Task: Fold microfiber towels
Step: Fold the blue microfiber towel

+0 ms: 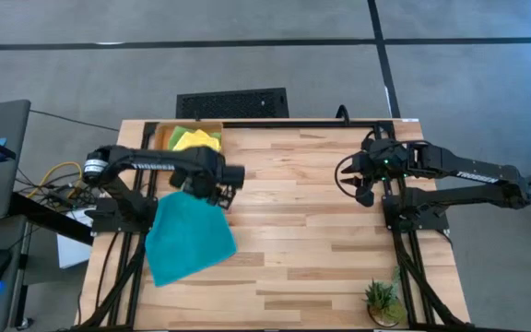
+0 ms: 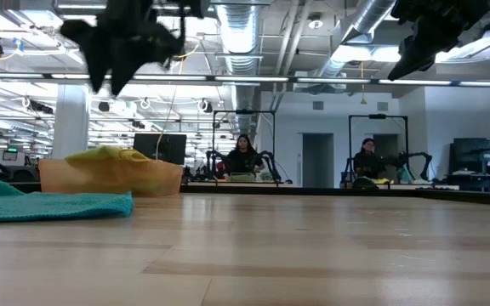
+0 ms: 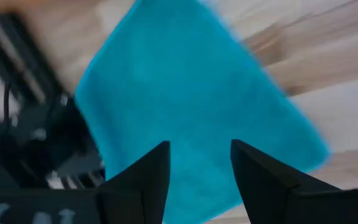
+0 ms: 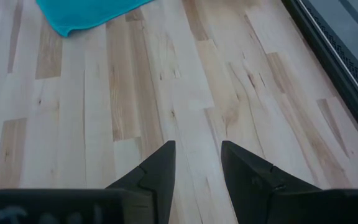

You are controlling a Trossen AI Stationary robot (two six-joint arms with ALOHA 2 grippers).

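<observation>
A teal towel [image 1: 187, 242] lies spread flat on the wooden table at the near left; it also shows in the low view [image 2: 49, 204] and the left wrist view [image 3: 191, 93]. My left gripper [image 1: 212, 189] hangs open and empty above the towel's far edge, well clear of it in the low view [image 2: 113, 51]. A yellow towel [image 1: 196, 140] and a lime green one [image 1: 175, 136] lie in the orange tray [image 1: 162, 129] at the far left. My right gripper [image 1: 362, 189] is open and empty above the table's right half [image 4: 197, 162].
A small potted plant [image 1: 383, 302] stands at the table's near right corner. Bare wood [image 1: 312, 231] lies between the two arms. People sit at desks in the room behind the table [image 2: 243, 157].
</observation>
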